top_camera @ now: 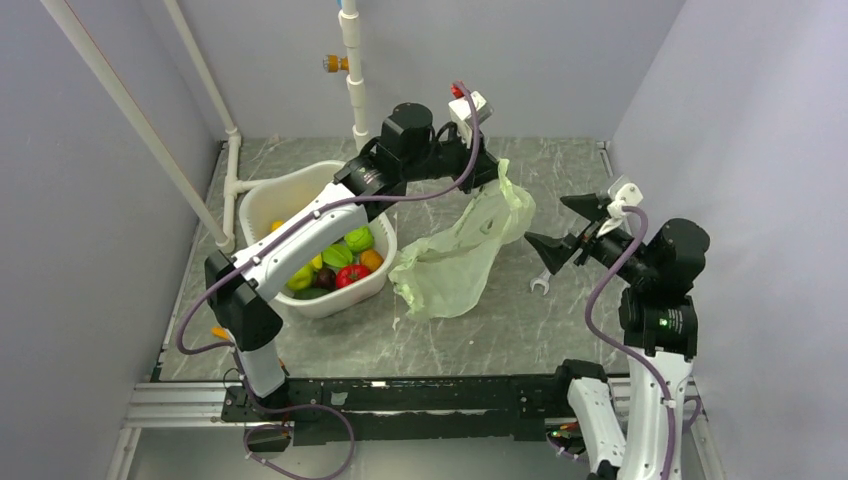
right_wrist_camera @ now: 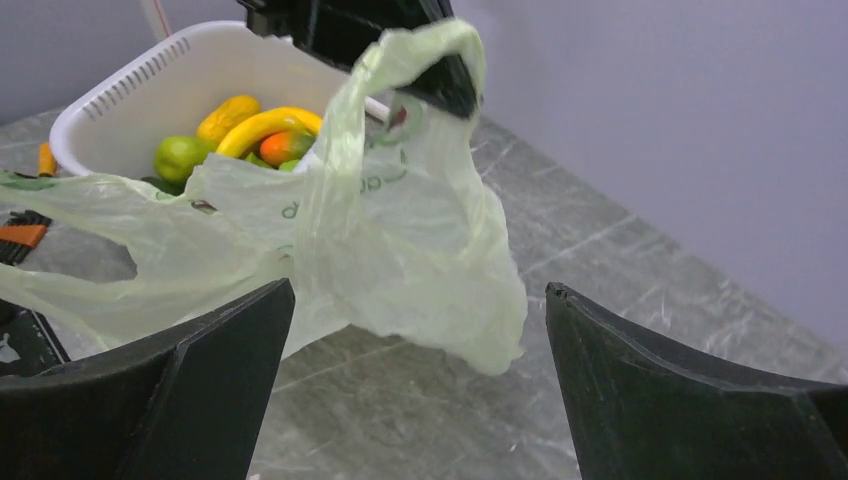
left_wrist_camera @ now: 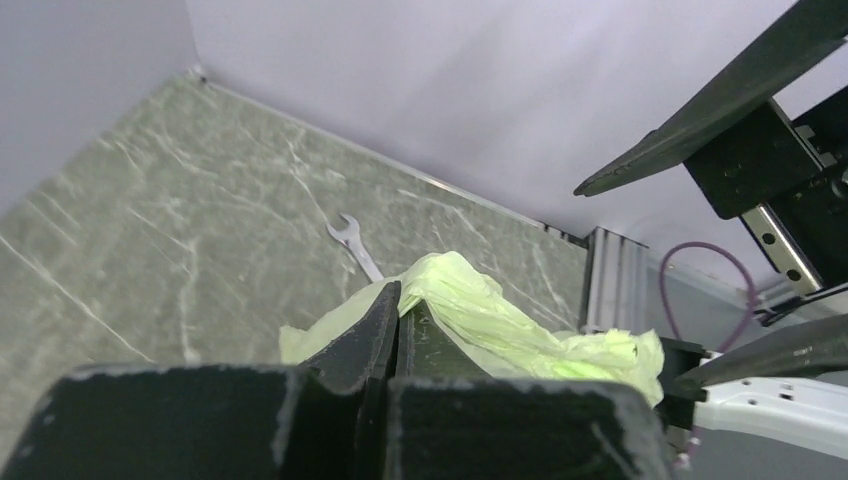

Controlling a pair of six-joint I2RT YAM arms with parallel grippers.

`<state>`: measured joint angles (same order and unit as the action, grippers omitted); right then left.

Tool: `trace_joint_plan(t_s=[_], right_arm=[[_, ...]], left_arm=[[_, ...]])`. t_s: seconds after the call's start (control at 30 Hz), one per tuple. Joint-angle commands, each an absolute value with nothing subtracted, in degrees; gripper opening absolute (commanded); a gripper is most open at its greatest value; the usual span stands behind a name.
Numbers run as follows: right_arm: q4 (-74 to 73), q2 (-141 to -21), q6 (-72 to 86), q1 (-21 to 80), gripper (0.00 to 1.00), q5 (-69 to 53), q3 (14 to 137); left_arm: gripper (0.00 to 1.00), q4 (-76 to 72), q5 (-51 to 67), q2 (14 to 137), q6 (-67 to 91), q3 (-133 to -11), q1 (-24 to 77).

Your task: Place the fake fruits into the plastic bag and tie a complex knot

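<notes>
**Bag hangs from one pinch; fruits not yet bagged**

Top view: the left claw (top_camera: 497, 172) is clamped on the top of the plastic bag (top_camera: 455, 255), which hangs above the tabletop (top_camera: 500, 335) beside the white basin (top_camera: 262, 195) holding the fake fruits (top_camera: 340, 262). The right claw (top_camera: 548, 222) gapes wide beside it, holding nothing. Left wrist view: only thin film sits in the pinch, so it could slip free. Right wrist view: the bag's mouth seems collapsed, so dropped fruit could miss.
</notes>
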<state>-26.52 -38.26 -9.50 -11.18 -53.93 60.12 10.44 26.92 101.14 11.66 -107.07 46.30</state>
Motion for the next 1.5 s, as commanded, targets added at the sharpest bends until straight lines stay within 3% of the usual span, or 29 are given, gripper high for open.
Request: trace_joint_plan(t_s=[0.0,0.13,0.3,0.57,0.77,0.93,1.0,1.07,1.1,1.13,1.27,1.4,1.47], right_arm=[[-17.86,-39.58,-10.91,-4.82,1.00,-48.32,57.97],[-11.29,-41.49,-5.60,4.04,1.00,-41.69,57.01],[-8.43,-43.64,-6.52,15.00,1.00,-22.92,56.22],[-1.39,-44.69,-16.22,23.24,1.00,-6.36,52.75],[6.52,-44.59,-27.18,23.20,1.00,-13.79,45.47],[6.67,-46.06,-30.31,23.15,0.98,-15.04,44.64],[5.48,-46.48,-30.14,22.94,0.84,-16.10,45.53],[1.49,-46.15,-30.24,22.76,0.45,-19.44,47.12],[-1.78,-45.94,-29.96,22.76,0.18,-20.94,48.63],[-5.66,-45.58,-28.86,22.77,0.00,-21.71,50.32],[-20.32,-44.19,-20.30,22.77,0.00,-19.55,58.44],[-34.97,-44.41,-7.37,22.75,0.00,-14.98,65.69],[-40.74,-44.81,-0.67,22.72,0.00,-13.51,67.34]], left_arm=[[0.00,10.46,27.41,100.66,18.22,-109.41,46.67],[0.00,10.19,26.50,100.66,19.82,-109.43,46.71],[0.00,10.28,26.41,100.57,19.62,-109.86,46.80],[0.00,8.75,32.45,99.30,20.07,-110.70,46.55],[0.00,5.65,48.41,100.22,26.56,-112.58,45.40],[0.00,5.29,55.03,99.63,27.88,-113.27,44.78],[0.00,6.00,57.53,100.10,28.86,-114.41,44.75],[0.00,5.55,59.70,100.80,29.74,-115.75,44.21],[0.00,5.71,59.54,101.01,29.52,-116.32,43.76],[0.00,6.39,58.69,101.07,28.43,-116.95,43.03],[0.01,19.64,43.41,100.82,12.41,-120.92,40.33],[0.21,21.53,26.53,97.55,-1.86,-115.77,39.21],[0.24,22.00,22.49,96.62,-6.57,-113.44,39.21]])
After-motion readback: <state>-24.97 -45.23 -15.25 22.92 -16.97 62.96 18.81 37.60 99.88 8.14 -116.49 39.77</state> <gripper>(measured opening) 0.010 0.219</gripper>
